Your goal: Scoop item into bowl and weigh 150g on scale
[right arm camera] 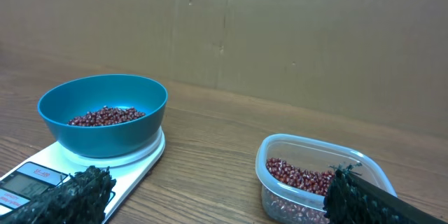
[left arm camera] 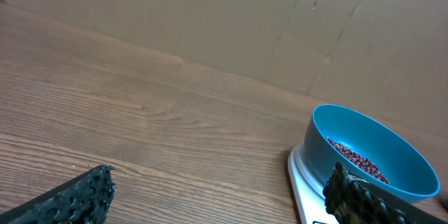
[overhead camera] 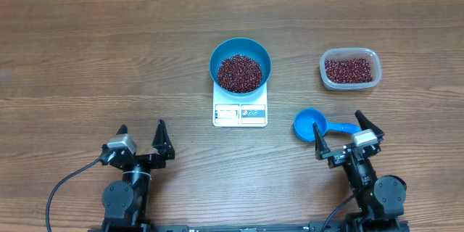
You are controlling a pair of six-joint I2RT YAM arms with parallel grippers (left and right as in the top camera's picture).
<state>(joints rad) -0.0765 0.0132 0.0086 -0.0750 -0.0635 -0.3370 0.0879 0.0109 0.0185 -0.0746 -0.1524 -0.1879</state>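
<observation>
The bowl (overhead camera: 220, 52), holding the beans (overhead camera: 240, 72), is seated on the scale (overhead camera: 240, 114) at mid-bench (overhead camera: 87, 58). Both tools are kept released and empty. The bowl is found at two o'clock from the left tool (overhead camera: 141, 127) and at ten o'clock from the right tool (overhead camera: 338, 121), well apart from each.

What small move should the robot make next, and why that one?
Likely the open right gripper should lower toward the handle of the blue scoop lying close by it. Nothing is held, and the display of the scale is unreadable here, so the beans in the bowl may be short of target.
</observation>
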